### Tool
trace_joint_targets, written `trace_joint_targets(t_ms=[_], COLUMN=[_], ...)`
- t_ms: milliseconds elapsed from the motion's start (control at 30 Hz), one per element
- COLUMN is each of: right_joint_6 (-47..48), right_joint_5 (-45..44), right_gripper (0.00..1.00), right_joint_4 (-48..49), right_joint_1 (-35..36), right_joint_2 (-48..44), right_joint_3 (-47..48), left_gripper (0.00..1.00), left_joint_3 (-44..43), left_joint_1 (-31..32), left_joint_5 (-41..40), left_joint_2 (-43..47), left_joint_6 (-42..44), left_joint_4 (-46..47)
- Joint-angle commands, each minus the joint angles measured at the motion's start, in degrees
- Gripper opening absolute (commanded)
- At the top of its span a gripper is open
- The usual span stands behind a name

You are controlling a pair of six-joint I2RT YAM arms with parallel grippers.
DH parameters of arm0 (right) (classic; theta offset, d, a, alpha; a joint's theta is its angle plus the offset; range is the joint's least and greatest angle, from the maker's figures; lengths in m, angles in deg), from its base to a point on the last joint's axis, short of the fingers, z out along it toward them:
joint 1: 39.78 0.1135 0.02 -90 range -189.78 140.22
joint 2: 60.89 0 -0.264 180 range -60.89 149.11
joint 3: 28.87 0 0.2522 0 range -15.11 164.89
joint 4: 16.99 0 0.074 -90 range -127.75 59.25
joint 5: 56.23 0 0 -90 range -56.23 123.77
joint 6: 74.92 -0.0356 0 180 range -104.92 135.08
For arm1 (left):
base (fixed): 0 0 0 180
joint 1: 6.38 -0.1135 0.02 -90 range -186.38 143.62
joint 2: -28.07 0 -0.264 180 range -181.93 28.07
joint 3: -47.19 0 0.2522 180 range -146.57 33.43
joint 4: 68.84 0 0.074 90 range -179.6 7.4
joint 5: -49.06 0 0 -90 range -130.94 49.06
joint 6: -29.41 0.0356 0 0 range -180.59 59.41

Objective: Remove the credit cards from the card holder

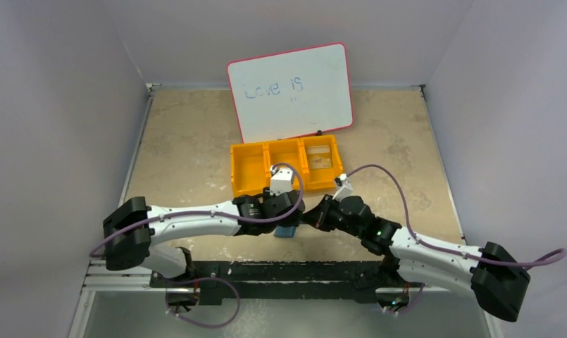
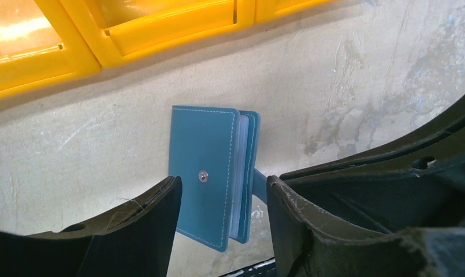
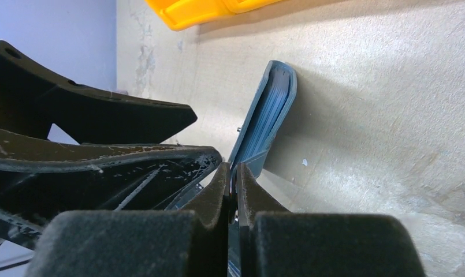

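Between spread left jaws, teal card holder [image 2: 201,167] – silver-studded, slightly ajar – tab pinched in right jaws

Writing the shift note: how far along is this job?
Done: a tan piece lies in the orange bin, maybe a card. In hand: the right hand pinches the card holder by its tab; left hand open around it. Left: opening the folded holder and emptying it.

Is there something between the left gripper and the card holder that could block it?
Nothing visible does. The left gripper is open around the upright card holder. The right gripper, shut on its tab, is off to one side, not in between.
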Motion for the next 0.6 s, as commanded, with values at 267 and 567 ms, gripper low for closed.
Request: trace_joint_targets(t_ms=[267,567], right_joint_6=[-2.20,-3.81], right_joint_5=[-3.35,-6.24], right_gripper=[0.00,0.00], right_joint_4=[-1.12,-6.98], right_joint_1=[0.19,0.16], right_joint_2=[-2.88,-1.68], right_joint_3=[0.47,0.76], left_gripper=[0.48,0.23], left_joint_3=[0.06,2.13], left_joint_1=[0.29,0.29], left_joint_5=[-3.34,-9.74], left_joint_2=[-3.70,-3.93], left_joint_6=[-1.73,-5.68], left_joint_4=[-1.79,-6.40])
